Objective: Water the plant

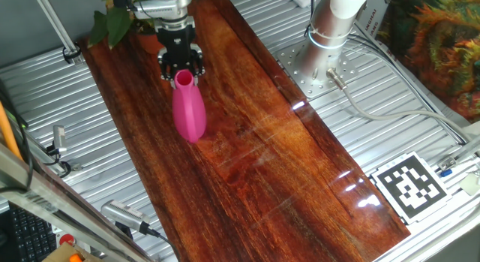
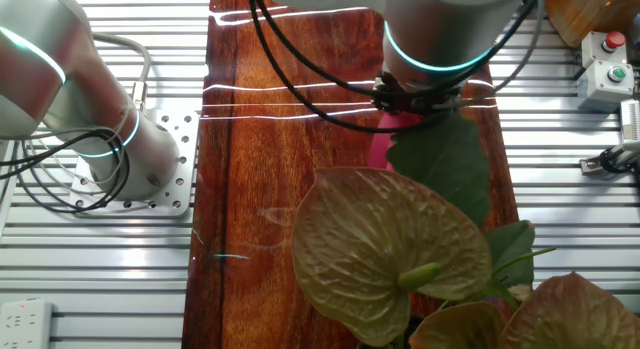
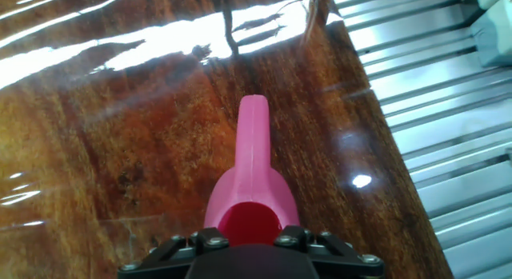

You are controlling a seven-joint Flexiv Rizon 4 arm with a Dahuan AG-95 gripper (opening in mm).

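Gripper (image 1: 180, 64): mine, black, two fingers; jaws clamped on the rear rim of the pink watering can, one finger each side of the opening. The hand view shows both finger bases pressed against the can's back edge.
Pink watering can (image 1: 189, 112): held above the wooden board, not resting on it as far as the hand view shows; long spout runs straight away from my fingers, body wider near the grip. Open mouth faces the hand camera, interior darker red.
Wooden board (image 1: 262, 157): glossy, reddish-brown, runs the length of the ribbed metal table (image 1: 420, 134); strong light glare on it.
Plant (image 1: 112, 23): a few broad, pointed, dark-green leaves at the far end of the board, just beside my wrist and behind the can. In the other fixed view its big leaves fill the foreground, with the can a pink patch just beyond them under my arm.
Pot: cannot tell, hidden behind my hand.
Arm base (image 1: 334, 25): bolted to the table beside the board.
Fiducial marker (image 1: 411, 187): black-and-white square on the table near the board's near end.
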